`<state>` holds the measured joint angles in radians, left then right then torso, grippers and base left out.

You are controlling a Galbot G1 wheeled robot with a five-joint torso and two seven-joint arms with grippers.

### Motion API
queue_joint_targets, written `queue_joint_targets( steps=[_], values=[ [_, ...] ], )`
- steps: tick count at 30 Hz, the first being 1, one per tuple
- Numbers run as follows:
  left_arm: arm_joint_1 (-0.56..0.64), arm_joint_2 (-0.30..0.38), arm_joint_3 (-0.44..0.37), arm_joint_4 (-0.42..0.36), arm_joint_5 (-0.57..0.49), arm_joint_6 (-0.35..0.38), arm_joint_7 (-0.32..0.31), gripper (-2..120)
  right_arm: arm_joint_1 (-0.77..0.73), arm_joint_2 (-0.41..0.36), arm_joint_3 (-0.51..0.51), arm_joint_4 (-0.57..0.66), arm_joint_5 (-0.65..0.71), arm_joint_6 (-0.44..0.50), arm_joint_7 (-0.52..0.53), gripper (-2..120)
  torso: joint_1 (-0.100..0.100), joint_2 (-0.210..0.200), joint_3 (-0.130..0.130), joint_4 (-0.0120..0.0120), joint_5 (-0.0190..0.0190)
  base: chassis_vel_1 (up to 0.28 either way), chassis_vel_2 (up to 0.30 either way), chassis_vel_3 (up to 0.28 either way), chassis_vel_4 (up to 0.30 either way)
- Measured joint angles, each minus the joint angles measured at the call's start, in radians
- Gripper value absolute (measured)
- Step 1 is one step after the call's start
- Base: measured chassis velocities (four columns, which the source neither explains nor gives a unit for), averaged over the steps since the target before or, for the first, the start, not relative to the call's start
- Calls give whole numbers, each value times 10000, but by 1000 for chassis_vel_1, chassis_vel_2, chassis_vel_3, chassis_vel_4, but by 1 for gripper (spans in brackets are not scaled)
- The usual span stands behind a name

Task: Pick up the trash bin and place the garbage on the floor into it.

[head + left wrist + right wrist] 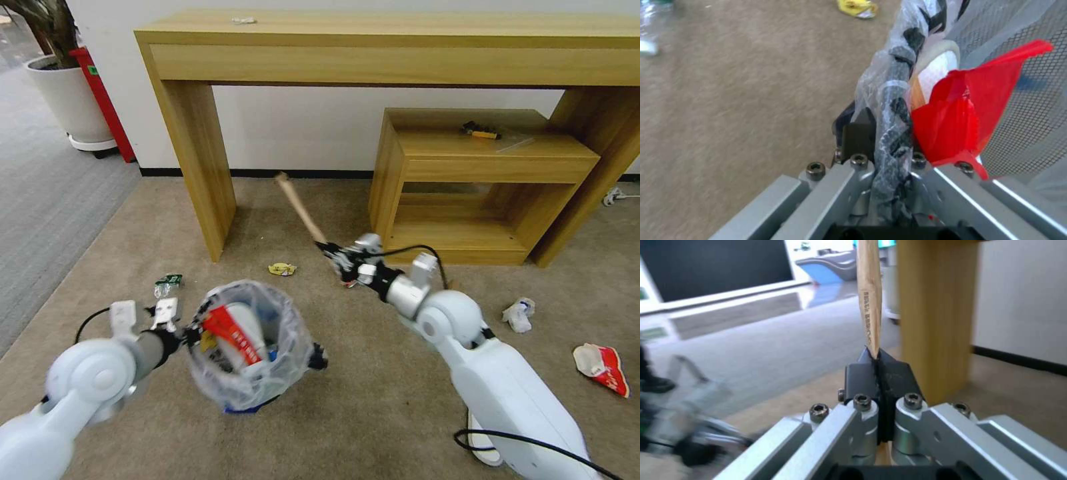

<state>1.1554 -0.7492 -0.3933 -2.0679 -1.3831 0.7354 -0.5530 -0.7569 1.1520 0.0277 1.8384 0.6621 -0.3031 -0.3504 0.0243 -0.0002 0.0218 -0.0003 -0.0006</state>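
Left tool [882, 146] is clenched on the rim of the trash bin [250, 343], holding it above the floor [373, 373]; red wrappers [230, 333] sit inside. Right tool [880, 373] is grasping a brown paper wrapper, raised near the low shelf [477, 180].

Our head view looks down over the carpet [373, 373], our left wrist view sits close on the bin rim [898, 86], our right wrist view looks close along the paper wrapper, both shared with the head view
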Motion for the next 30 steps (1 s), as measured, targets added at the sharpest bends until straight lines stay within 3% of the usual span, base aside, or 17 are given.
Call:
queue_joint_targets(
  steps=[8, 18, 23, 24, 30],
  values=[
    [-997, -71, 806, -18, -1175, 0, -865, 0, 113, 450, -806, -127, -201, -50, 129, 0, 0, 0, 0, 1, 2, 0, 0, 0, 0],
    [-1017, 72, 755, -146, -1283, 0, -900, 0, -434, 466, -1129, -369, -748, 29, 222, 0, -1, 1, -1, 2, 3, 0, 0, 0, 0],
    [-1013, 122, 683, -160, -1255, 0, -861, 0, -678, 363, -1129, -249, -822, 26, 273, 13, -1, 1, -1, 1, 3, 0, 0, 0, 0],
    [-1002, 153, 638, -162, -1180, 0, -832, 0, -786, 306, -1115, -153, -832, 27, 340, 21, -1, 2, -1, 1, 3, 0, 0, 0, 0],
    [-821, 275, 436, -153, -563, 0, -412, 0, -927, 238, -1050, 28, -843, 27, 466, 41, -2, 1, -1, 2, 2, 0, 0, 0, 0]
  ],
)
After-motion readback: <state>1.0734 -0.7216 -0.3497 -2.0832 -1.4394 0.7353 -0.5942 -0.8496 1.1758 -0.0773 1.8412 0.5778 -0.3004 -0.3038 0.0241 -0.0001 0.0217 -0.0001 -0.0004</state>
